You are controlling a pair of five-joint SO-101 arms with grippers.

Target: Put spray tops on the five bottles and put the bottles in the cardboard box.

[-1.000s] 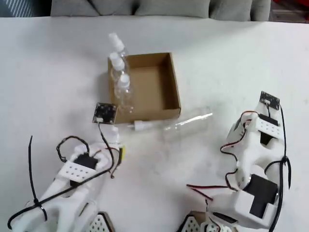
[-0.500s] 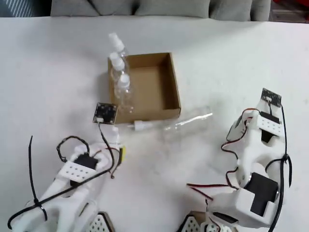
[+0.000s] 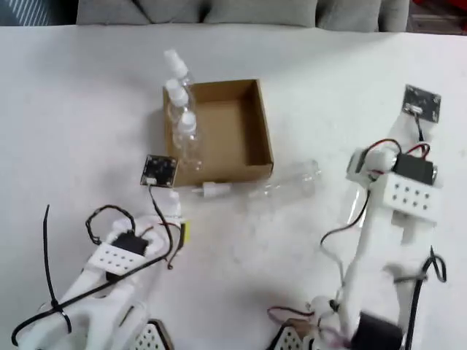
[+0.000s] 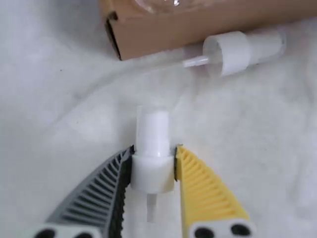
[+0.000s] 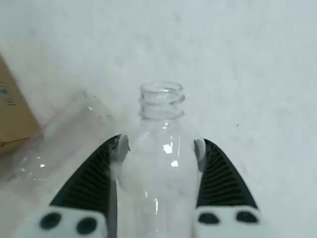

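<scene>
High view: cardboard box [image 3: 226,135] on the desk [image 3: 350,80]. Three capped bottles [image 3: 179,109] in a row along one wall; whether inside or just outside, hard to tell. Fourth bottle [image 3: 284,184] lying on the desk just beside the box's near wall, spray top loose next to it.

Left wrist view: left gripper [image 4: 154,148] closed on a loose spray top [image 4: 152,168], near a box corner.

Right wrist view: right gripper [image 5: 161,143] clamped round an uncapped bottle [image 5: 161,99], neck open, desk behind.
</scene>
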